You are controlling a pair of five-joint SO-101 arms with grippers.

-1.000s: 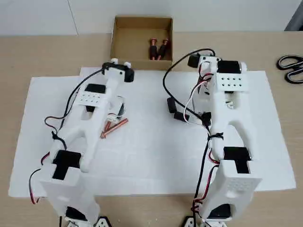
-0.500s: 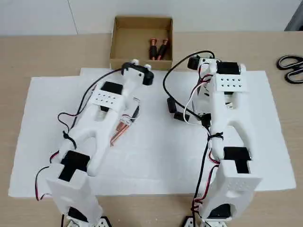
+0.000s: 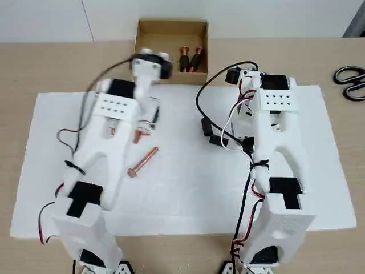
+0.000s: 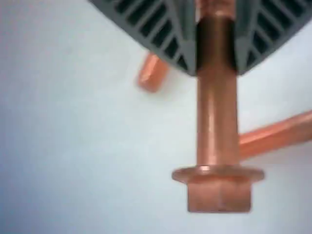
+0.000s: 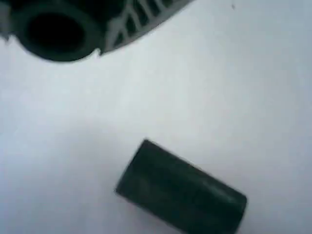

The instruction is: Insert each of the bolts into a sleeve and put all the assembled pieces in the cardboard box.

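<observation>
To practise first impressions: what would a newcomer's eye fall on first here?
The left gripper clamps a copper flanged bolt by its shank above the white sheet. A second copper bolt lies loose on that sheet, and the brown cardboard box at the table's far edge holds two assembled pieces.

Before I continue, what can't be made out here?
- High view: the left arm's wrist covers the left gripper and most of its bolt.
- High view: that arm hides the near left corner of the cardboard box.
- Right wrist view: the end-on sleeve is cut by the edge; the right gripper's fingers holding it are only partly seen.
</observation>
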